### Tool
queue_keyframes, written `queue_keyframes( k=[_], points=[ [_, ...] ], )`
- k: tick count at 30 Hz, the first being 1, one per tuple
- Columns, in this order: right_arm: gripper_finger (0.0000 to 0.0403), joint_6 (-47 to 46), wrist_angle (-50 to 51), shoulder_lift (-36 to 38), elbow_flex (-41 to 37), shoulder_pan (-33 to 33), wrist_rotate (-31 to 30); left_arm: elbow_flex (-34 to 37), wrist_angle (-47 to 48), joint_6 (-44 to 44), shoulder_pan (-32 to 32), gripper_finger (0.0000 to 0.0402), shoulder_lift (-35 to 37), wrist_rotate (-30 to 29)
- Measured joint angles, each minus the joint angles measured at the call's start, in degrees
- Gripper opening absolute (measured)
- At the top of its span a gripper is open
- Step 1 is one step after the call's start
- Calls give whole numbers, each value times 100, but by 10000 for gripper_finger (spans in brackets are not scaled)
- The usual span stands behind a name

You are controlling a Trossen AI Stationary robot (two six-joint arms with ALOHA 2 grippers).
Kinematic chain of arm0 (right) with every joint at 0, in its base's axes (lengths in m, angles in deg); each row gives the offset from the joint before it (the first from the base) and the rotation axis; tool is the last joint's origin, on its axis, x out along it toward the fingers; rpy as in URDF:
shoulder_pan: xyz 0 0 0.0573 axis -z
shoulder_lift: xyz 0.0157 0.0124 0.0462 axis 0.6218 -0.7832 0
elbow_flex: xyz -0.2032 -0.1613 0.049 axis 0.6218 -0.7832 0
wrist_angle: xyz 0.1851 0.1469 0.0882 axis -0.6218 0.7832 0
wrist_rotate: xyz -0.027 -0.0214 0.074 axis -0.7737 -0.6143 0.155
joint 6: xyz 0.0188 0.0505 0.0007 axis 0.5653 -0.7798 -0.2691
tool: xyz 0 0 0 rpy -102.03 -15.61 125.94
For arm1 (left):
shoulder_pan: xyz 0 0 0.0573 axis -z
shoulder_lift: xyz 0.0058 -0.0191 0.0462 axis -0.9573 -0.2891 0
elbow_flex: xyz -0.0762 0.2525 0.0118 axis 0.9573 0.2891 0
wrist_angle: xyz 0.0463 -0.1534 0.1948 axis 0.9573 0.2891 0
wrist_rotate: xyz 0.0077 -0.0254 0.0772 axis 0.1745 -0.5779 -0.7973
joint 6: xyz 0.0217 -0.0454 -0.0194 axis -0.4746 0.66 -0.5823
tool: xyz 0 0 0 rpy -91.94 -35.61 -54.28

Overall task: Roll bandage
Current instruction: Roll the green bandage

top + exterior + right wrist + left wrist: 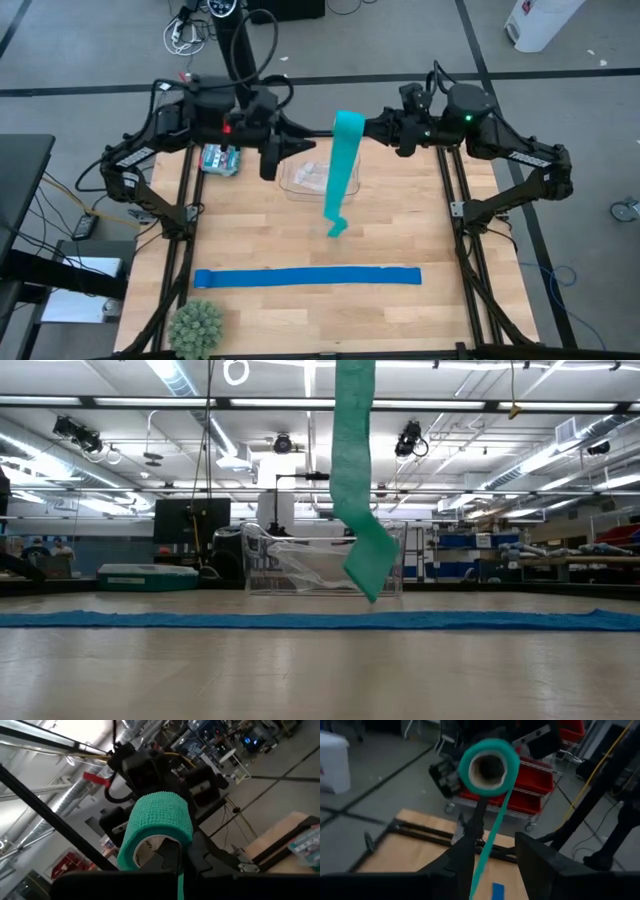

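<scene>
Low view, nearest: a royal-blue strip (320,619) lies flat across the wooden table (320,670), full width, untouched.
Just behind it: the loose tail of the bandage (355,480) hangs straight down from above, its folded end just clear of the table top; I judge it is held high so the slack stays free of the table while winding.
Further back: a clear plastic container (300,565) stands behind the hanging tail, and a teal box (147,576) sits off to one side.
High view, near edge: a spiky green ball (196,326) rests at a table corner, near one end of the blue strip.
High view, far edge: both arms meet above the table's far side, with the bandage's rolled end between them.
Right hand (372,128): fingers closed on the cardboard-cored roll; the right wrist view shows teal mesh wound round the core, held right at the fingers.
Left hand (290,128): faces the roll's open end from the other side; it is part open.
Why held so: one hand seems to carry the roll while the tail dangles; this is a judgement.
Progress: only part is wound; a long tail is left.
</scene>
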Motion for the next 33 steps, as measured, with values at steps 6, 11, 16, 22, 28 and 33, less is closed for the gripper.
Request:
queue_keyframes(
  k=[6,11,16,22,28,33],
  points=[
    [0,174,-116,-81,0,31,-14,3,0,414,9,147,-170,56],
    [0,189,-362,-193,0,30,-1,3,21,408,13,147,-378,198],
    [0,189,-435,-259,-2,29,13,9,42,413,11,145,-540,247],
    [0,198,-466,-242,0,31,12,3,-4,423,13,33,-582,72],
    [0,238,-291,-137,0,71,17,4,6,730,14,6,-517,173],
    [0,572,110,-9,2,351,-115,4,-5,1024,190,4,-512,389]
  ],
)
